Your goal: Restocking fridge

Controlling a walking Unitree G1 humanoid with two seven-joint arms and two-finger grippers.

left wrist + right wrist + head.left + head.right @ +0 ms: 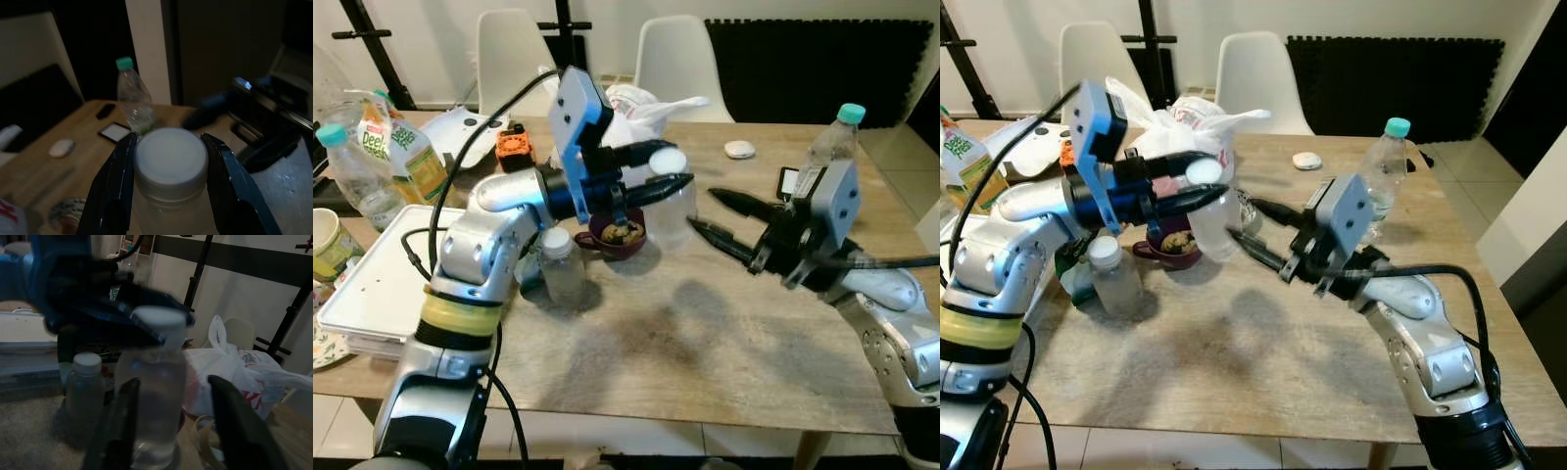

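Note:
My left gripper (pixel 675 164) is shut on the white cap of a clear plastic bottle (pixel 672 211) over the middle of the wooden table (pixel 705 333). In the left wrist view both fingers (pixel 117 186) press the sides of the cap (pixel 168 156). My right gripper (pixel 705 210) is open just right of that bottle, its tips pointing at the bottle's body without touching it. The right wrist view has the bottle (pixel 156 382) straight ahead between its two spread fingers (pixel 234 426). A second small white-capped bottle (pixel 560 266) stands on the table under my left forearm.
A maroon bowl (pixel 619 235) sits beside the held bottle. A teal-capped water bottle (pixel 832 142) and a phone (pixel 788 181) are at the right rear. A white tray (pixel 382 284), juice carton (pixel 406 147) and another bottle (pixel 352 171) are on the left. A plastic bag (pixel 636 108) and two white chairs are behind.

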